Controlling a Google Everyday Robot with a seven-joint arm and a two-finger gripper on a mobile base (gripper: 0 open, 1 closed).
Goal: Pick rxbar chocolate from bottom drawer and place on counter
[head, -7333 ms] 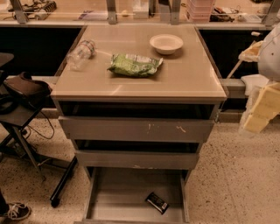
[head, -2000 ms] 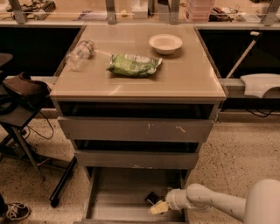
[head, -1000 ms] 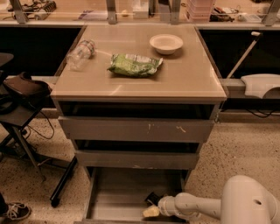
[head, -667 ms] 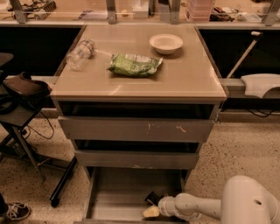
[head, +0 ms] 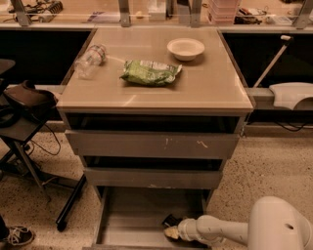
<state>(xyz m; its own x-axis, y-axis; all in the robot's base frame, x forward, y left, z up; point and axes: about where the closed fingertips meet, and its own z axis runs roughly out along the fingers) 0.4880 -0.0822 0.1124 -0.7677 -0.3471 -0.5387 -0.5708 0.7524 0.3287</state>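
Note:
The bottom drawer [head: 132, 215] stands pulled open at the base of the grey cabinet. The rxbar chocolate [head: 170, 220], a small black bar, lies on the drawer floor at its right side. My gripper [head: 172, 232] reaches in from the lower right on a white arm and sits right at the bar's near end, partly covering it. The counter [head: 205, 85] is the tan top of the cabinet.
On the counter lie a green snack bag [head: 150, 72], a white bowl [head: 186, 48] and a clear plastic bottle [head: 90, 60]. Two upper drawers [head: 151, 144] are slightly open. A black chair [head: 24, 105] stands at the left. A cluttered shelf [head: 156, 12] runs behind.
The arm came down from the right side into the bottom drawer. Over the last second the gripper has stayed at the bar, with almost no movement.

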